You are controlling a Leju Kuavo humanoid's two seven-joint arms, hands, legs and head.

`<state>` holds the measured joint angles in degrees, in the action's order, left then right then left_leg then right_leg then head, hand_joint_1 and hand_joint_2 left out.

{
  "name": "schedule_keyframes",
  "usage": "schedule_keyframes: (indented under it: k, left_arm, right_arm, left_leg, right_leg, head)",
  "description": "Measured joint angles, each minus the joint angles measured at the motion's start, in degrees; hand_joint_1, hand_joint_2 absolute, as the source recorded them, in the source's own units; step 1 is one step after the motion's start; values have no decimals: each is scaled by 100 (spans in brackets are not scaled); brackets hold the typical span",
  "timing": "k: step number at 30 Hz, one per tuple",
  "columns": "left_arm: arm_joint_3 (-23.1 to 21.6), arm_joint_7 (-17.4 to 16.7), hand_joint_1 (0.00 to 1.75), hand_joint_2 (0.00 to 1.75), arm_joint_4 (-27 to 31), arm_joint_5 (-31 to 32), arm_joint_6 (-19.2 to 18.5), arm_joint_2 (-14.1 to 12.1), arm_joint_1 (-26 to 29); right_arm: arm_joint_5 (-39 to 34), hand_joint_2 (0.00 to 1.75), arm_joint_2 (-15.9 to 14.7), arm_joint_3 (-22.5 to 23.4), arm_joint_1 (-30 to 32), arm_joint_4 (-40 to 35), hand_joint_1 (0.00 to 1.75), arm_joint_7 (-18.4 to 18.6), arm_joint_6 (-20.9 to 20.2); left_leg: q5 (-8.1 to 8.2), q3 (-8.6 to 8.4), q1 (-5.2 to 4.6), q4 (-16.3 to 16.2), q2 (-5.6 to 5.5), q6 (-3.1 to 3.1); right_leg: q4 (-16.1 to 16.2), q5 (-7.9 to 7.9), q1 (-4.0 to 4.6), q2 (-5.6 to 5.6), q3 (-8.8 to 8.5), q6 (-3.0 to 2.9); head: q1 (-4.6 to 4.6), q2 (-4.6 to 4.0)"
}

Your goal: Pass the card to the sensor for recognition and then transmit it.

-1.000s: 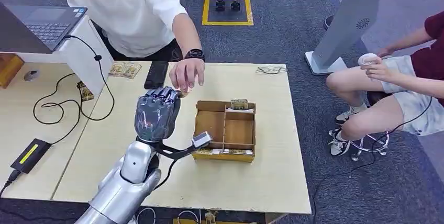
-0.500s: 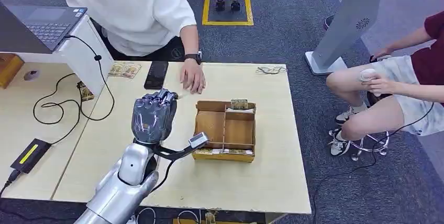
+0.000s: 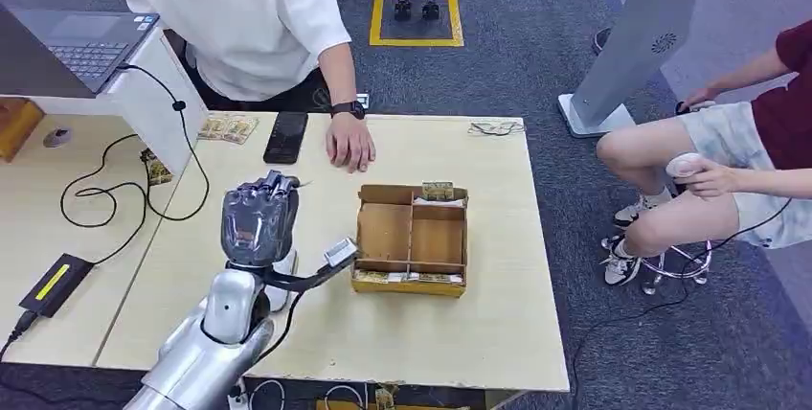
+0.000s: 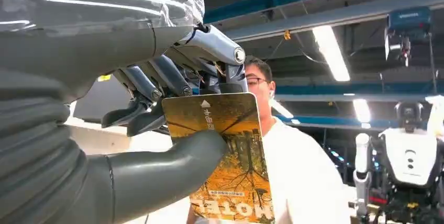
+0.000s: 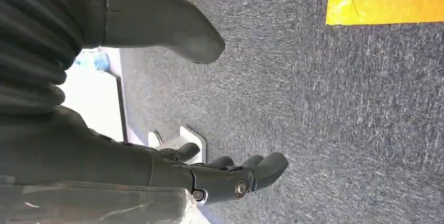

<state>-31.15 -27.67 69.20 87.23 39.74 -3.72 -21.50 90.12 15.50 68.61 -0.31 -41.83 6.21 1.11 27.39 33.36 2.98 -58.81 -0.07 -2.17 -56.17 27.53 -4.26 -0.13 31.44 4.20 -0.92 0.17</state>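
My left hand (image 3: 259, 218) is raised above the table's left middle, its back toward me. In the left wrist view the thumb and fingers (image 4: 157, 109) pinch a yellow card (image 4: 230, 150) printed with an autumn tree. The card faces a person in a white shirt (image 3: 239, 17) across the table. That person's hand (image 3: 349, 147) lies flat on the table (image 3: 431, 333), beside a black flat device (image 3: 284, 136). My right hand (image 5: 157, 166) hangs over grey carpet with its fingers apart and nothing in it.
A wooden compartment box (image 3: 412, 238) with cards at its edges stands right of my left hand. A laptop (image 3: 81, 41), cables and a power brick (image 3: 53, 284) sit at the left. A seated person (image 3: 747, 142) and a white kiosk post (image 3: 642, 36) are at the right.
My left hand has drawn back toward me and to the left with the card. The person's hand, raised close to my fingers earlier, has dropped flat onto the table.
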Motion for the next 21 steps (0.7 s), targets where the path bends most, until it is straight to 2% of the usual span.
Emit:
schedule_keyframes:
  k: [11,16,21]
  left_arm:
    - [0,-4,175,175,-48,0,0,-107,17]
    - [0,-201,175,175,-63,0,0,-155,43]
    - [48,-212,175,175,-63,0,0,-256,164]
  right_arm:
    - [0,175,-15,7,-2,9,0,0,0]
    - [0,175,-26,17,-5,22,0,20,2]
    - [0,175,-35,37,-7,37,0,22,2]
  left_leg:
    - [0,0,0,0,0,0]
    - [0,0,0,0,0,0]
    - [0,0,0,0,0,0]
  right_leg:
    - [0,0,0,0,0,0]
    - [0,0,0,0,0,0]
    - [0,0,0,0,1,0]
  head:
    - [0,0]
    - [0,0]
    - [0,0]
